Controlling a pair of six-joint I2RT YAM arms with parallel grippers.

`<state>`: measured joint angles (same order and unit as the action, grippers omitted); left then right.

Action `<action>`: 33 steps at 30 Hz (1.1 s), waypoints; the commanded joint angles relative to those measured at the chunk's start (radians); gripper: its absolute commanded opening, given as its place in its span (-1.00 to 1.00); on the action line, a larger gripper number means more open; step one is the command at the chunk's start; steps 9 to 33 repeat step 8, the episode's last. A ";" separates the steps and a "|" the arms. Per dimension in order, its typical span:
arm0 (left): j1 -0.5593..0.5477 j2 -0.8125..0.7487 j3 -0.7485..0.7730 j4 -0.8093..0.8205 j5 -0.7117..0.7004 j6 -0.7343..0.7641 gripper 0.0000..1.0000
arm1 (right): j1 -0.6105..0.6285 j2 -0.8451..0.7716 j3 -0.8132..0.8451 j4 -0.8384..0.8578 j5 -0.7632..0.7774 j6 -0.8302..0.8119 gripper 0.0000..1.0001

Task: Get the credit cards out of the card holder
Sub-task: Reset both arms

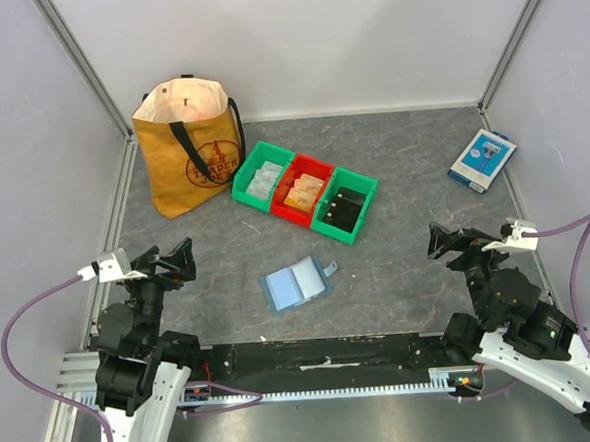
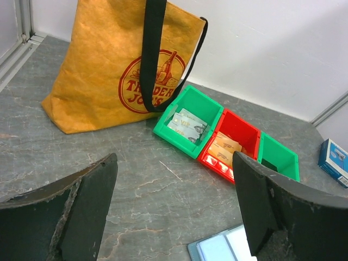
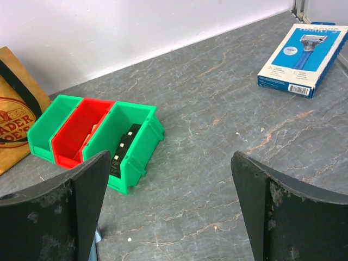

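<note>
— Where's the card holder (image 1: 297,284)?
— Open on the table (image 1: 400,295), long axis running left to right (tab toward your right). It lies ahead-right of your left gripper (image 1: 177,263), the slightly nearer one. That and the right gripper (image 1: 442,244) both gape empty.

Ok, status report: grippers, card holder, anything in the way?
Both open and empty: left gripper, right gripper. Open card holder lies flat mid-table; small packets in left green bin and red bin. Nothing blocks it.
</note>
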<state>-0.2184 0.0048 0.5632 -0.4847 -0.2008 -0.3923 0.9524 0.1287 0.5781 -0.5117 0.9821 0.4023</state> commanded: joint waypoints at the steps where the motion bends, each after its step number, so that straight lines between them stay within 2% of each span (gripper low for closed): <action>1: -0.003 -0.083 0.007 0.001 0.000 -0.005 0.84 | 0.000 -0.006 -0.007 -0.005 0.033 0.018 0.96; 33: -0.004 -0.086 0.007 0.003 0.000 -0.005 0.85 | 0.000 -0.001 -0.009 -0.005 0.036 0.023 0.96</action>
